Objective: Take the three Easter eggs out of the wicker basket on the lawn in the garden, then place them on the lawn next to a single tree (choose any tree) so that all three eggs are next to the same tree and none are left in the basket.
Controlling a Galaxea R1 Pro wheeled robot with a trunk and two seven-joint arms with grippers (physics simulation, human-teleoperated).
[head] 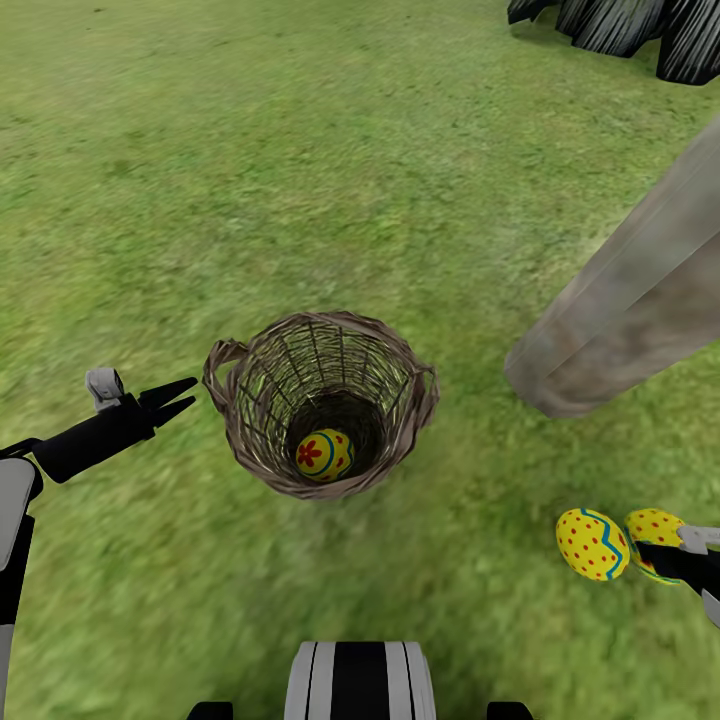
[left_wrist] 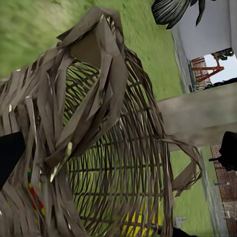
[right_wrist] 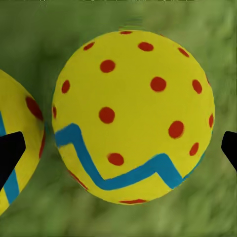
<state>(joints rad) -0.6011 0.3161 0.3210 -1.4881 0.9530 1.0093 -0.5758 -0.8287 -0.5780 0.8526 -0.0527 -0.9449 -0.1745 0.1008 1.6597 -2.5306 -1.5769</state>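
— Where do the eggs stand?

— One flowered egg (head: 324, 455) lies at the bottom of the wicker basket (head: 250, 440), which sits upright on the lawn (head: 300, 150). Two dotted eggs are out on the grass near the foot of the leaning grey-brown tree trunk (head: 620, 300): one dotted egg with a blue zigzag (head: 592, 544), and a second dotted egg (head: 650, 530) just beside it, partly covered by the right gripper (head: 690, 565).

— Does the right gripper have hold of anything?

— In the right wrist view its dark fingertips (right_wrist: 11, 153) stand wide apart, one at each edge, with the second egg (right_wrist: 133, 116) lying on grass between them and not touched by either. The other one (right_wrist: 17, 143) shows at the side.

— And the left gripper?

— The left gripper (head: 172, 398) hovers just beside the basket's rim, its two fingers wide open with a broad gap, nothing between them. Its wrist camera looks straight at the woven wall (left_wrist: 108, 148).

— Anything else?

— Dark ragged foliage (head: 620, 25) at the far corner.
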